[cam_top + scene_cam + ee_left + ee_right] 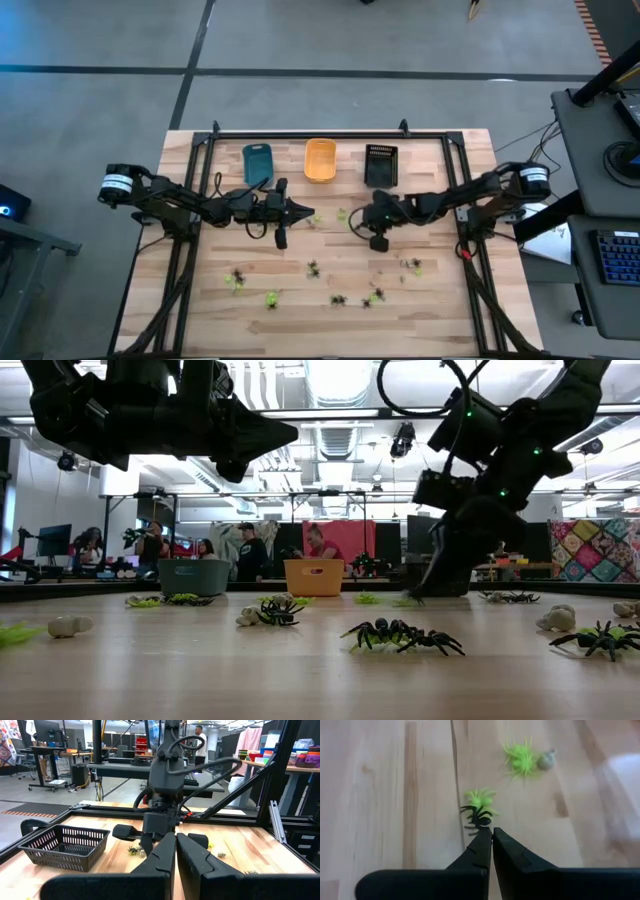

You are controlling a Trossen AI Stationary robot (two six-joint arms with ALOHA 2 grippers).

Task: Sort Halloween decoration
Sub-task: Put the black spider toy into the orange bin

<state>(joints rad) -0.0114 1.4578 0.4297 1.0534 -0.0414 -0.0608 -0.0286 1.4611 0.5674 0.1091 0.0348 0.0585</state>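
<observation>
Now I see my right gripper (491, 834) clenched empty at the tabletop, tips just beside a black spider (476, 815); my left gripper (176, 840), also clenched, hovers mid-table.

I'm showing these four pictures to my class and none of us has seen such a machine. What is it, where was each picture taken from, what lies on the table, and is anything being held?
It is a robot with two dark arms at a wooden table. One picture looks straight down, one looks level across the tabletop, and two come from cameras on the arms' wrists. At the far edge stand a blue tray, an orange tray and a black tray. Tiny plastic spiders, black and yellow-green, lie scattered. The left pincer hangs shut and empty. The right pincer is shut at a black spider; whether it grips it is unclear.
</observation>
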